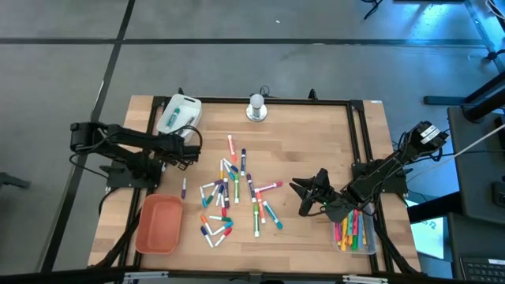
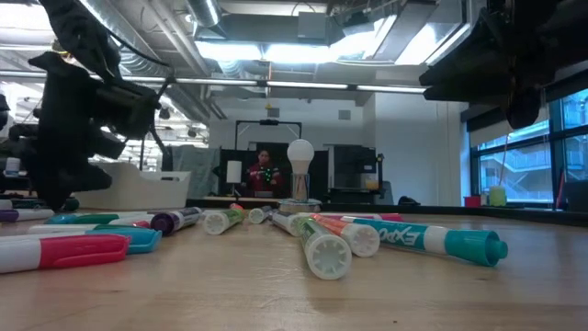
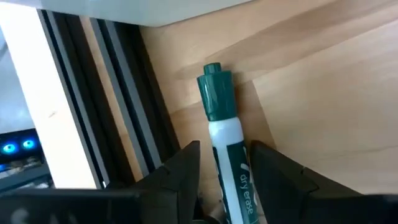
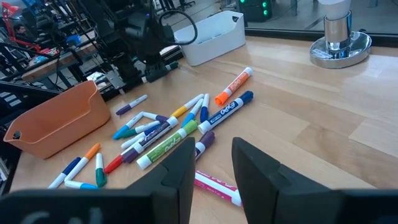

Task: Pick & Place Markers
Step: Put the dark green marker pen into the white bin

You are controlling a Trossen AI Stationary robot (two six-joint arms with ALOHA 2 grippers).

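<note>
At upper left, our left gripper (image 3: 221, 180) is about to clamp a green marker (image 3: 222, 134) near the white tray (image 1: 179, 112); next, carry and release; right gripper (image 4: 211, 165) waits, fingers apart.

You have the markers (image 1: 233, 193) scattered mid-tabletop (image 1: 316, 134), one tray (image 1: 159, 224) at their left near the front edge, another tray (image 1: 178, 113) at the back left, a third tray (image 1: 355, 233) at the front right holding more markers.
</note>
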